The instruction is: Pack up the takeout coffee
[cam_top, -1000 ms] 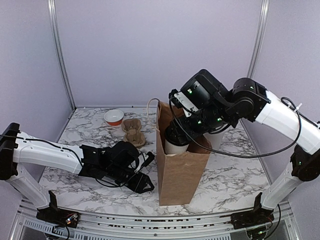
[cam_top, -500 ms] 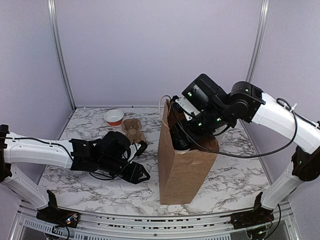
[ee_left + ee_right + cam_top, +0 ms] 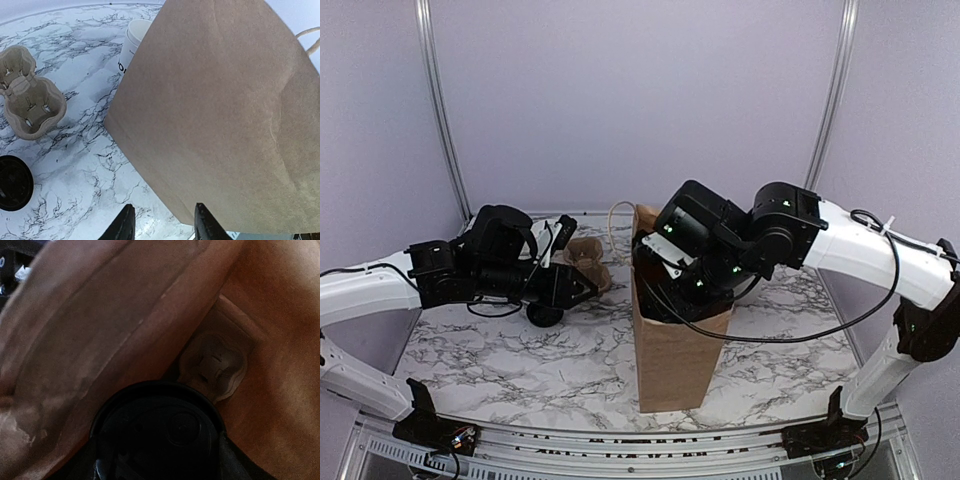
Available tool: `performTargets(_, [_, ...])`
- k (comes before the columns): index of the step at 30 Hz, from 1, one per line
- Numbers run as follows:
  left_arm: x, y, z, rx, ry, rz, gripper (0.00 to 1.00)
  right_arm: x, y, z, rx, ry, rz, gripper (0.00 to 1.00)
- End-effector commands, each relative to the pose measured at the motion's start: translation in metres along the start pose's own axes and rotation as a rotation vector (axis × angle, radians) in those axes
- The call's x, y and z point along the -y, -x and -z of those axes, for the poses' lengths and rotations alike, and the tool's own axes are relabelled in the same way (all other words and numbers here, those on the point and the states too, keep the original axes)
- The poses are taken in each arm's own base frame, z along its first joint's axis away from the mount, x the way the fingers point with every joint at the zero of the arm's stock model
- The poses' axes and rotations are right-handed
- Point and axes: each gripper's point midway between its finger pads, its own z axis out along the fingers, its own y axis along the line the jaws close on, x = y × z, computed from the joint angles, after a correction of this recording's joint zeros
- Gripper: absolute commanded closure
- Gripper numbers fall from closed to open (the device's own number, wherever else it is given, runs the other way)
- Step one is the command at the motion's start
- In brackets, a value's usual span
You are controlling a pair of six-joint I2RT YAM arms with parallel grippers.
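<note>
Marbled white table [image 3: 770,350] carries everything in the scene. A brown paper bag [image 3: 670,350] stands upright on it, at the near middle, with its mouth open toward the top.

The right arm [image 3: 820,240] bends in from the right and its wrist goes down into the bag's mouth, so the top view hides its gripper. The left arm [image 3: 380,285] reaches in high from the left. The left gripper [image 3: 162,225] points at the bag's left side. Its fingers [image 3: 125,225] stand apart with nothing between them, close to the paper; whether they touch it cannot be told.

Inside the bag the right wrist view is dim. The right gripper [image 3: 157,462] is clamped on the takeout coffee [image 3: 157,432]. The cup's round black lid fills the lower middle of that view, with dark fingers at either side. The cup's white wall is hidden under the lid. The cup sits above the bag's floor, where a moulded pulp piece [image 3: 212,365] lies.

Left of the bag, toward the far side, a pulp cup carrier [image 3: 30,100] rests on the table. A lidless white paper cup [image 3: 134,40] with black lettering shows past the bag's far corner, partly hidden by it. A loose black lid [image 3: 12,182] lies flat on the table just on the near side of the carrier.
</note>
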Motion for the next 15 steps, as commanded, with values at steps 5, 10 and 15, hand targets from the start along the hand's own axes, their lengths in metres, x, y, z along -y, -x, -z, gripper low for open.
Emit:
performTargets(5, [0.007, 0.028, 0.022, 0.066, 0.005, -0.037, 0.58, 0.012, -0.001, 0.011, 0.013, -0.033, -0.030, 0.49])
performTargets(10, [0.027, 0.063, 0.051, 0.173, -0.048, -0.053, 0.56, 0.020, 0.002, 0.007, 0.018, -0.029, -0.056, 0.49])
performTargets(15, [0.063, 0.097, 0.078, 0.284, -0.182, -0.058, 0.52, 0.021, 0.006, 0.006, 0.033, -0.016, -0.067, 0.49])
